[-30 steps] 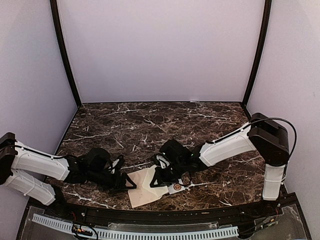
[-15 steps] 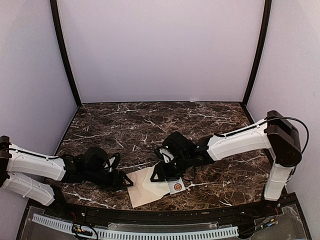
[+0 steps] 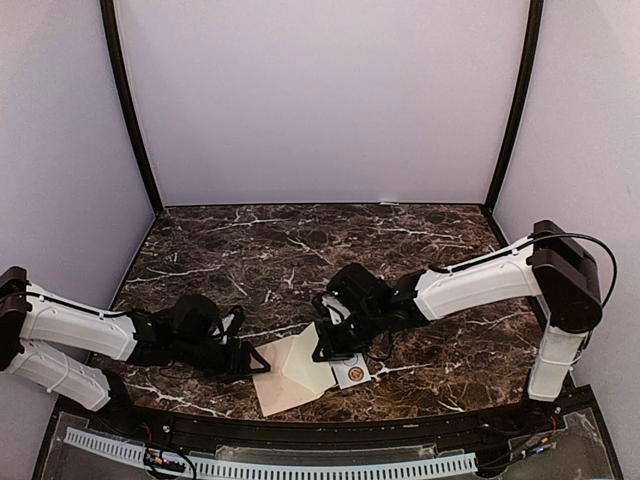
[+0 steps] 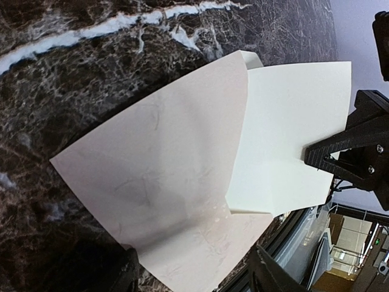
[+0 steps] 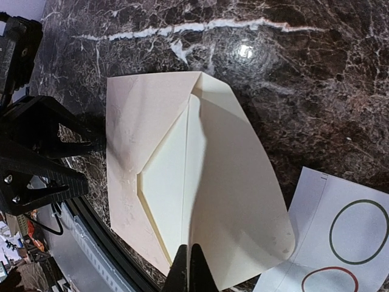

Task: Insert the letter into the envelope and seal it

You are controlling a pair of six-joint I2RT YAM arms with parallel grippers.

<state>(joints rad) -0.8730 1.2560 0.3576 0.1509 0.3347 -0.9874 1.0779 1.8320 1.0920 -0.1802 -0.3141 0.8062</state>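
The pinkish-tan envelope [image 3: 275, 390] [image 4: 164, 176] [image 5: 121, 140] lies flat near the table's front edge. The cream letter [image 3: 308, 368] [image 4: 292, 134] [image 5: 170, 182], creased down its middle, sticks partly out of the envelope's V-shaped mouth. My right gripper [image 3: 322, 350] [image 5: 189, 267] is shut on the letter's outer edge at the crease and holds that edge slightly raised. On the other side, my left gripper [image 3: 252, 362] [image 4: 194, 281] is open, low on the table, its fingers on either side of the envelope's near corner.
A small white card with printed circles [image 3: 353, 374] [image 5: 340, 237] lies just right of the letter, partly under it. The table's black front rail [image 3: 320, 432] runs close in front of the envelope. Purple walls enclose the dark marble table [image 3: 300, 250].
The right arm's elbow has swung out to the right, and its gripper has shifted a little at the letter's edge. The left arm and the envelope have barely moved.
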